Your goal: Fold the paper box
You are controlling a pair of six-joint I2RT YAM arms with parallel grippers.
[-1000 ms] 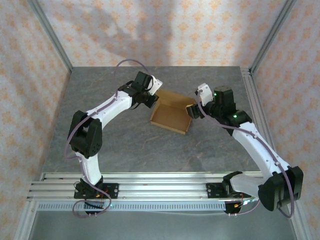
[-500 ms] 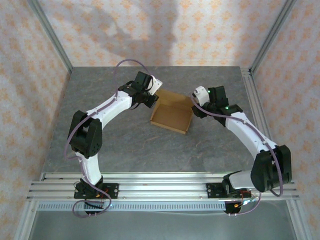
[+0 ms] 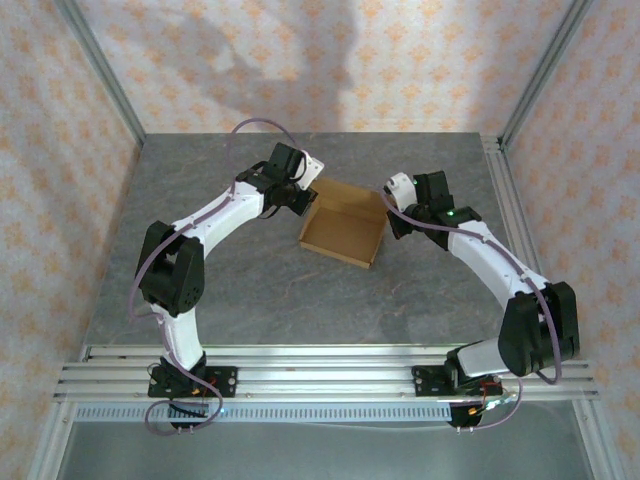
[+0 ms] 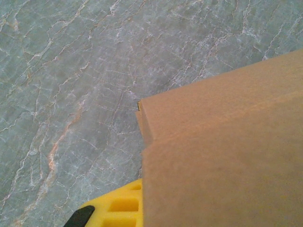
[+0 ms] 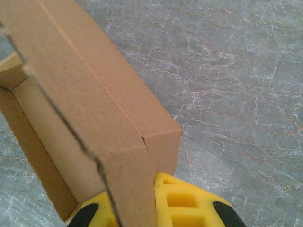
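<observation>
Biggest risk, imo: the two arms pull or push unevenly. The paper box (image 3: 343,235) is light and sits on a smooth grey tabletop (image 3: 250,290), so one harder shove could spin or skid it instead of creasing it. Second risk is at the near corner in my right wrist view. There's a small nick at the crease, and twisting the wall there could tear it further. Third is squeezing too hard, since thin card would prob dent or buckle. Too soft and the wall may slip out and the fold spring back.

Grip status: my right fingers (image 5: 185,204) sit either side of a side wall, pads up against the card w/ no gap I can make out, so I read them as clamped on it. Of my left fingers (image 4: 118,210) I see one yellow pad at the box's left side. The other is hidden behind card, so I can't tell how far apart they are or if they hold anything.

The box is plain brown, unmarked, shallow and open on top. It's mid-tabletop between both arms, turned a bit off square. From above the floor looks flat, w/ a paler panel along the far side. Up close the right wall looks doubled over, w/ a rough cut edge.
</observation>
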